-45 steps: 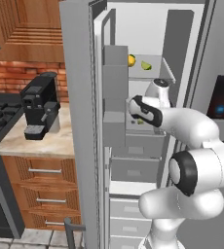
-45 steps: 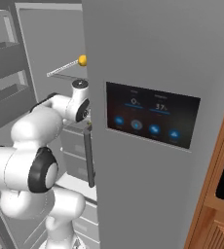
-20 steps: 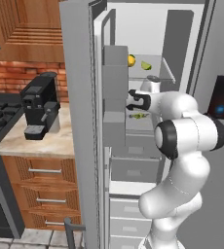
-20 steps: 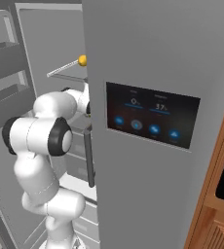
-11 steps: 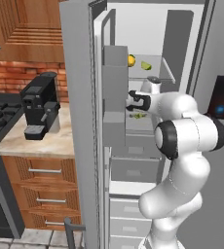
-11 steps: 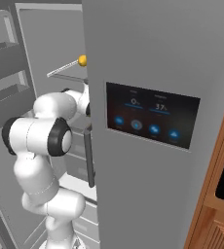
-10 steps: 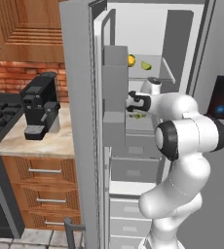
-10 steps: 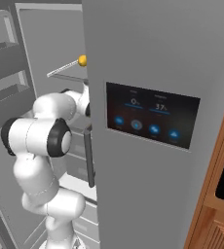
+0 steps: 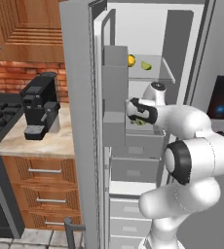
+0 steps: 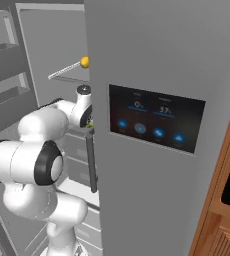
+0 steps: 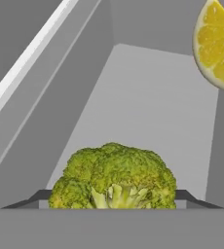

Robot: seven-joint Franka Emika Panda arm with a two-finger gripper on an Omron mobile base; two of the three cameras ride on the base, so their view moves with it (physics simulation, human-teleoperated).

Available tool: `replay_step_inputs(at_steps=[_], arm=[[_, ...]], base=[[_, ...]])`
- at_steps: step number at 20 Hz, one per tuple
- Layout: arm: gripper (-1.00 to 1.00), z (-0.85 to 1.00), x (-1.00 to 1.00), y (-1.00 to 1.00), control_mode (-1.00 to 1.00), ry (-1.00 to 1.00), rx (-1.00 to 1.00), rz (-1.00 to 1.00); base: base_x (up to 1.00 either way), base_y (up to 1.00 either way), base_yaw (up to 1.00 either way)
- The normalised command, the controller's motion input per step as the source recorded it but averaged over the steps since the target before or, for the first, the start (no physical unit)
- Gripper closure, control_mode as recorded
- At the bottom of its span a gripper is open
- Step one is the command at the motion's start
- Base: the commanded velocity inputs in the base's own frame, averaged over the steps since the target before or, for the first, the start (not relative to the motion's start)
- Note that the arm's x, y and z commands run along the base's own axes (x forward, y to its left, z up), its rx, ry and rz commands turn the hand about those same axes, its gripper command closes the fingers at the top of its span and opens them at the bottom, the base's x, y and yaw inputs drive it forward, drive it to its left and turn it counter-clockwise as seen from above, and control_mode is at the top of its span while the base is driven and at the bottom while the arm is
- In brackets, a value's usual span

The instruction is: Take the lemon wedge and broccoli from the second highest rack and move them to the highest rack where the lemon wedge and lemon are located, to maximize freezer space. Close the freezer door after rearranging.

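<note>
Your gripper point(image 11: 113, 206) sits inside the freezer point(image 9: 148, 44), with the broccoli point(image 11: 113, 180) between its two finger tips point(image 11: 28, 200), one on each side of the head; you cannot tell whether they press on it. A lemon wedge point(image 11: 216, 46) lies further back from the broccoli. On the rack above the broccoli sit a lemon point(image 9: 131, 60) and another wedge point(image 9: 146, 65).
</note>
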Motion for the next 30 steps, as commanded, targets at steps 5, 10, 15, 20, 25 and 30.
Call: replay_step_inputs(at_steps=[5,10,15,20,25,30], arm=[[1.00,0.24,-0.83,0.11,-1.00,-0.04,0.00,0.00],[1.00,0.60,-0.78,0.02,-1.00,-0.01,0.00,0.00],[1.00,0.80,-0.67,0.00,-1.00,-0.05,0.00,0.00],[1.00,0.83,-0.56,0.01,-1.00,-0.17,0.00,0.00],[1.00,0.83,-0.04,0.00,-1.00,-0.09,0.00,-0.10],[1.00,0.85,0.14,0.00,-1.00,-0.06,0.00,-0.07]], base=[[0.00,0.00,0.00],[0.00,0.00,0.00],[0.00,0.00,0.00],[0.00,0.00,0.00],[0.00,0.00,0.00],[0.00,0.00,0.00]])
